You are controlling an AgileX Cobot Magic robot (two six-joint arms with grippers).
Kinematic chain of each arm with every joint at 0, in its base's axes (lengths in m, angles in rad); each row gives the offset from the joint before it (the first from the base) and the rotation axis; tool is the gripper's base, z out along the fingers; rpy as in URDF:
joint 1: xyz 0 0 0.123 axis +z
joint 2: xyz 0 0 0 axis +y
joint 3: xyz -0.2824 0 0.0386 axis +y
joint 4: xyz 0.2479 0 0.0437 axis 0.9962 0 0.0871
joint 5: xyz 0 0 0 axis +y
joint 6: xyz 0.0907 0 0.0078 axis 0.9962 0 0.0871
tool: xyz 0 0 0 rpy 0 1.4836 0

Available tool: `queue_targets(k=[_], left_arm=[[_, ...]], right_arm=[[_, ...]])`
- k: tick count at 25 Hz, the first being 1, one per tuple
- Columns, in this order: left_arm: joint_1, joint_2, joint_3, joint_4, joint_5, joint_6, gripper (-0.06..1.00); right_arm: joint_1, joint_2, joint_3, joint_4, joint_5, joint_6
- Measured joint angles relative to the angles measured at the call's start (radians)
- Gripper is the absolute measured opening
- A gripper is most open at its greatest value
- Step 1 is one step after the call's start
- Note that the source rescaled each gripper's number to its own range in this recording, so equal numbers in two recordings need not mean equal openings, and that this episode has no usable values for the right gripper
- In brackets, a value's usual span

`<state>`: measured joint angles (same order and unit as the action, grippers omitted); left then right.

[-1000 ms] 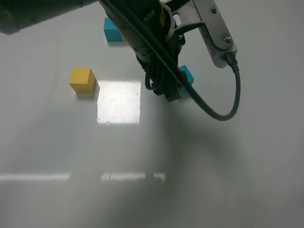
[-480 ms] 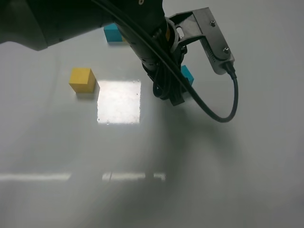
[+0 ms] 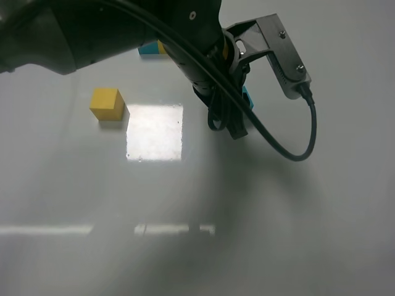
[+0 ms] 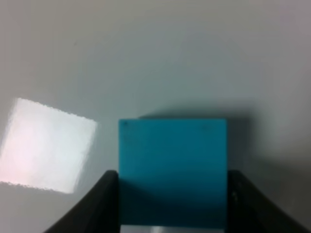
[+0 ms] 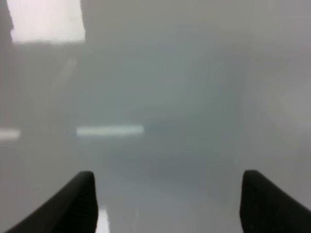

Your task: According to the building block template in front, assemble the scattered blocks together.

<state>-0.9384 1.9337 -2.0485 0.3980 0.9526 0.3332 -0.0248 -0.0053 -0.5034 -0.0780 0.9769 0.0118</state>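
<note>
The loose teal cube [image 4: 172, 165] sits between the two fingers of my left gripper [image 4: 172, 206], and both fingers lie against its sides. In the high view only a sliver of this cube [image 3: 247, 98] shows beside the left arm [image 3: 203, 55], which reaches across the middle. The loose yellow cube [image 3: 106, 103] rests alone on the table to the left. The teal and yellow template [image 3: 148, 49] lies at the back, mostly hidden by the arm. My right gripper [image 5: 167, 199] is open and empty over bare table; it does not show in the high view.
A bright square glare patch [image 3: 154, 132] lies on the glossy white table [image 3: 308, 216] between the yellow cube and the left arm. A black cable [image 3: 290, 148] loops off the left wrist camera bracket [image 3: 284, 52].
The left arm and its wrist have shifted slightly right and lower over the teal cube, hiding more of it and of the template. The yellow cube has not moved.
</note>
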Motion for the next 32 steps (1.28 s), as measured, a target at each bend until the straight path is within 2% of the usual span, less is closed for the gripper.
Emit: queue_targets(k=[7, 9, 14, 17, 22, 25, 32], left_arm=[[0.002, 0.006, -0.014, -0.001, 0.003, -0.026, 0.02], [0.002, 0.015, -0.05, 0.008, 0.037, 0.006, 0.02], [-0.008, 0.018, -0.211, 0.009, 0.228, 0.156, 0.02], [-0.023, -0.008, -0.268, 0.017, 0.257, 0.198, 0.02], [-0.053, -0.114, -0.275, 0.085, 0.266, 0.208, 0.02], [-0.06, -0.204, -0.224, 0.115, 0.265, 0.207, 0.02], [-0.035, -0.466, 0.132, 0.122, 0.271, 0.198, 0.02]], right_arm=[[0.0, 0.0, 0.0, 0.0, 0.0, 0.0], [0.0, 0.0, 0.0, 0.0, 0.0, 0.0], [0.0, 0.0, 0.0, 0.0, 0.0, 0.0], [0.0, 0.0, 0.0, 0.0, 0.0, 0.0], [0.0, 0.0, 0.0, 0.0, 0.0, 0.0], [0.0, 0.0, 0.0, 0.0, 0.0, 0.0], [0.0, 0.0, 0.0, 0.0, 0.0, 0.0]])
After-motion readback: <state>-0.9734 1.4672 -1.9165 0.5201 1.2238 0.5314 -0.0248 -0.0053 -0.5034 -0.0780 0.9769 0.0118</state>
